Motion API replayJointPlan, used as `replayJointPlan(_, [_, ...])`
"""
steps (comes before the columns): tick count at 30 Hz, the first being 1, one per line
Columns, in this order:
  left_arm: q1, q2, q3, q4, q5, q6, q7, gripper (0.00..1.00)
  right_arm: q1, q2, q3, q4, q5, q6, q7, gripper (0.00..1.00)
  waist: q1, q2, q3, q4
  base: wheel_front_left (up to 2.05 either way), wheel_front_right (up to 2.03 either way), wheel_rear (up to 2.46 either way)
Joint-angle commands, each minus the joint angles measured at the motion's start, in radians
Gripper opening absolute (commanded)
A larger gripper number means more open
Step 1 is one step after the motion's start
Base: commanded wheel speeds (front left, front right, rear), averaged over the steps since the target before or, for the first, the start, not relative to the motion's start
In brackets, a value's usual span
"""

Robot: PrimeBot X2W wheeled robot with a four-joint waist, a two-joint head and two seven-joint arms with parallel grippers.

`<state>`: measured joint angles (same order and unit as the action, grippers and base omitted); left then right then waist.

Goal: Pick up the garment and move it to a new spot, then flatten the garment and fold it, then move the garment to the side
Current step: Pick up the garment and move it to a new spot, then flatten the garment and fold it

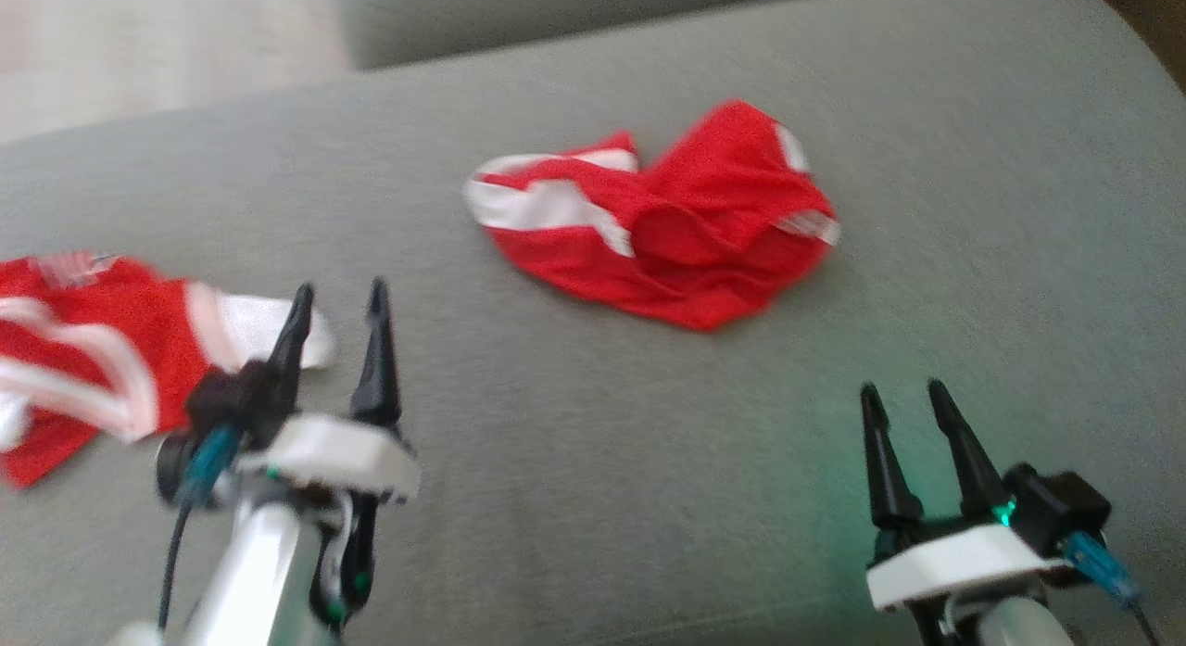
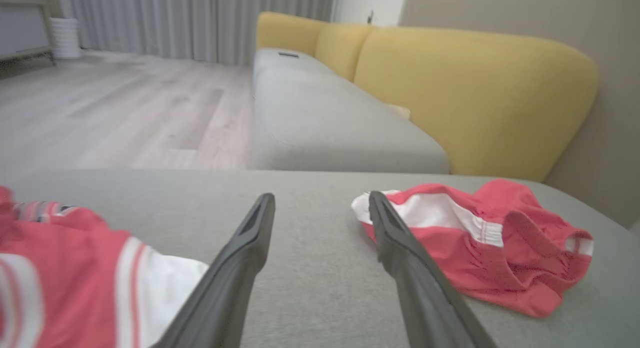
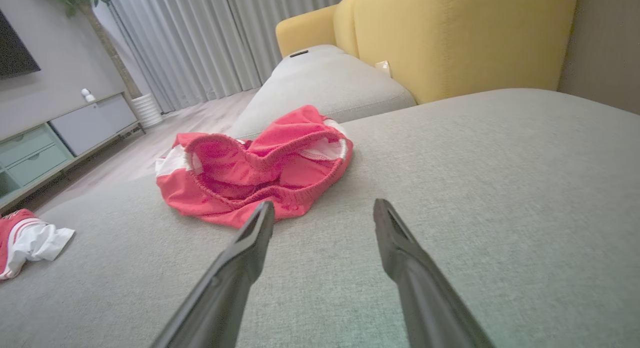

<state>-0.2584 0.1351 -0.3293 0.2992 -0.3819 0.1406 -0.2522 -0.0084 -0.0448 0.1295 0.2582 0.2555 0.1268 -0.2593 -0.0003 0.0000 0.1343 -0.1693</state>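
Where the garments lay: red shorts (image 1: 667, 229) (image 3: 260, 173) and a red-and-white garment (image 1: 93, 349) (image 2: 65, 268), both on the grey seat cushion (image 1: 556, 498), well apart from each other
red shorts: crumpled near the middle of the cushion, white side stripes showing; seen from the right wrist, the elastic waistband gaped open towards the camera
red-and-white garment: bunched at the cushion's edge on the robot's left, a white part reaching out beside the left gripper (image 1: 339, 298)
left gripper: fingers (image 2: 245, 258) stood apart and empty, low over the cushion, the white cloth just beside one finger; whether they touched could not be told
right gripper (image 1: 903, 391): fingers (image 3: 240, 268) spread wide, holding nothing, over bare cushion nearer the robot than the shorts
head view: blurred
yellow backrest (image 2: 475, 88): rose behind a further grey seat (image 2: 325, 118)
surroundings: pale wood floor (image 2: 125, 103), grey curtains (image 3: 200, 38), low cabinet (image 3: 60, 133) with drawers
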Motion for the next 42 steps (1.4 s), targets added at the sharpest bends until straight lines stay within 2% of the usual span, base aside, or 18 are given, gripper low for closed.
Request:
replayJointPlan(1, [0.02, -0.008, 0.085, -0.107, 0.049, 0.0, -0.009, 1.0, 0.002, -0.005, 0.002, -0.024, -0.012, 0.004, -0.002, 1.0, 0.0003, 0.0, -0.133, 0.152, 0.0, 0.0, 0.0])
replayJointPlan(7, [0.251, -0.044, 0.184, -0.277, 0.177, -0.037, -0.009, 1.0, 0.03, -0.005, -0.028, -0.021, -0.024, 0.004, -0.002, 1.0, 0.0003, 0.0, -0.196, 0.243, 0.0, 0.0, 0.0])
replayJointPlan(13, [0.439, -0.076, 0.229, -0.354, 0.252, -0.026, -0.009, 1.0, 0.075, -0.005, -0.022, -0.01, -0.034, 0.004, -0.002, 1.0, 0.0003, 0.0, -0.241, 0.299, 0.0, 0.0, 0.0])
replayJointPlan(22, [0.501, -0.083, 0.17, -0.364, 0.341, -0.037, -0.009, 1.0, 0.12, -0.005, -0.034, -0.008, -0.035, 0.004, -0.002, 1.0, 0.0003, 0.0, -0.263, 0.311, 0.0, 0.0, 0.0])
replayJointPlan(42, [0.498, -0.084, 0.166, -0.348, 0.352, -0.044, -0.009, 1.0, 0.148, -0.005, -0.03, -0.007, -0.044, 0.004, -0.002, 1.0, 0.0003, 0.0, -0.276, 0.286, 0.0, 0.0, 0.0])
